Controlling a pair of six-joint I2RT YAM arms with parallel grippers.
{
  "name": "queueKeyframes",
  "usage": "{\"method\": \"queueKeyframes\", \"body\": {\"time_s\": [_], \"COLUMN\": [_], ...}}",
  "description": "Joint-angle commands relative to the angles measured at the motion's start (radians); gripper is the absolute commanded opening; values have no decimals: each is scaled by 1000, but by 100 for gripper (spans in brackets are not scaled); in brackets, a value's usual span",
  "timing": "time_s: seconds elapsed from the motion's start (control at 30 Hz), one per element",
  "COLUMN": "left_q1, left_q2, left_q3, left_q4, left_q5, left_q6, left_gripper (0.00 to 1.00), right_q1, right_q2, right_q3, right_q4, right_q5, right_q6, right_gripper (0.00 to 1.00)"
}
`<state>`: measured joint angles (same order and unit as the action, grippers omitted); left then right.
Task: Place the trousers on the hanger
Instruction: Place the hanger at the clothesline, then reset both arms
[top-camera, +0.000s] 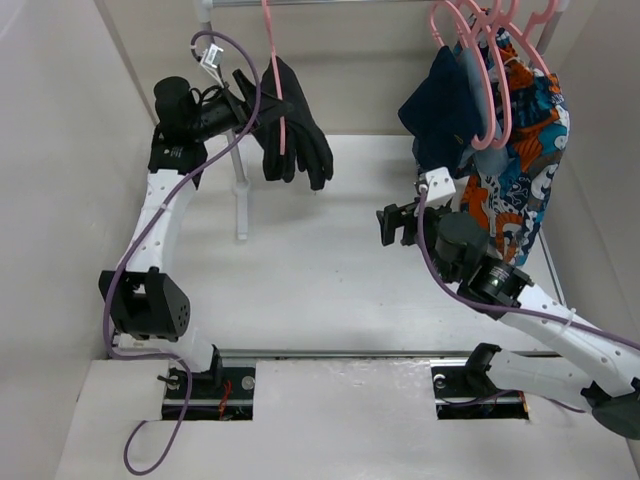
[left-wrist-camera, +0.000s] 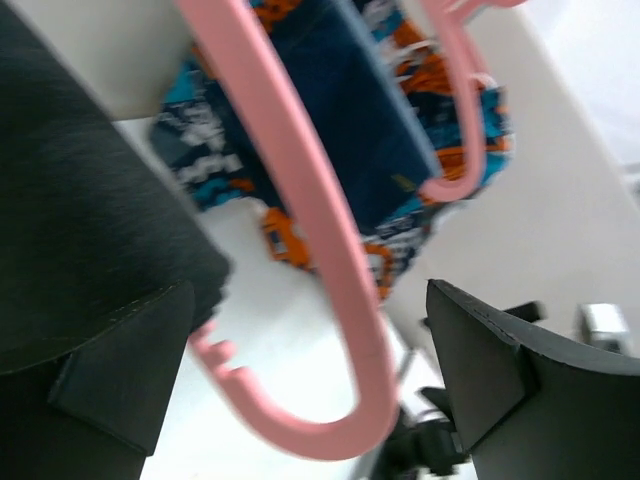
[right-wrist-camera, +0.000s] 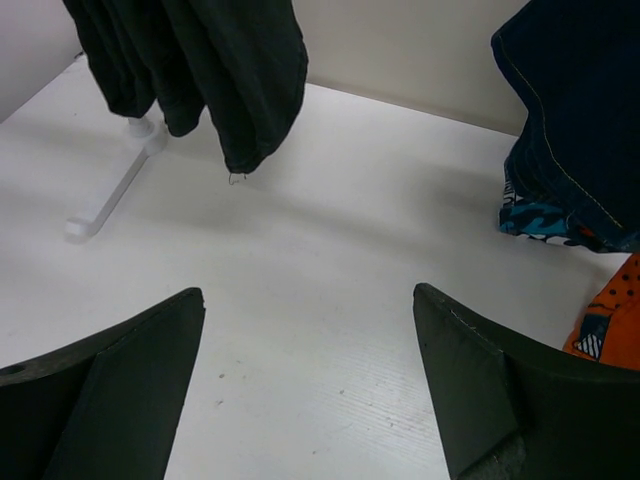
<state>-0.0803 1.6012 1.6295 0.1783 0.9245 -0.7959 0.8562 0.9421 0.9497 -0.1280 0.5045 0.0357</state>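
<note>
The black trousers (top-camera: 303, 140) hang draped over a single pink hanger (top-camera: 283, 126), whose hook goes up to the rail at the back left. My left gripper (top-camera: 256, 106) is at the trousers' left side, raised off the table. In the left wrist view its jaws stand wide apart, with the hanger's pink arm (left-wrist-camera: 318, 250) between them and black trouser fabric (left-wrist-camera: 90, 220) against the left finger. My right gripper (top-camera: 396, 224) is open and empty above the table's middle. The trouser legs (right-wrist-camera: 235, 70) hang ahead of it to the left.
A bunch of pink hangers (top-camera: 490, 60) at the back right carries a navy garment (top-camera: 445, 105) and orange-blue patterned cloth (top-camera: 520, 180); both show in the right wrist view (right-wrist-camera: 580, 120). The white rack pole and foot (top-camera: 241, 195) stand left of centre. White walls close in both sides.
</note>
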Motion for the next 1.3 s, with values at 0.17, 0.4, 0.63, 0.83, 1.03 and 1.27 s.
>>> {"method": "queueKeyframes", "body": {"time_s": [0.17, 0.4, 0.63, 0.83, 1.03, 1.27], "left_q1": [11, 11, 11, 20, 31, 40], "left_q2": [-132, -337, -687, -969, -1020, -978], "left_q3": [64, -139, -547, -965, -1189, -1251], "left_q4": [-460, -574, -539, -289, -90, -26], "left_q5": [-228, -495, -944, -1237, -1274, -1293], "left_q6": [495, 768, 834, 838, 787, 808], "left_gripper": [100, 100, 100, 100, 100, 100], "right_q1": [-6, -98, -218, -273, -292, -292], "right_q2": [-26, -26, -51, -121, -164, -152], "right_q3": [11, 1, -51, -140, -195, -204], "right_q4": [2, -30, -105, -114, -105, -105], "right_q5": [-18, -109, -149, -158, -136, -52], "right_q6": [16, 29, 50, 61, 61, 151], "right_gripper": [91, 100, 100, 100, 100, 100]}}
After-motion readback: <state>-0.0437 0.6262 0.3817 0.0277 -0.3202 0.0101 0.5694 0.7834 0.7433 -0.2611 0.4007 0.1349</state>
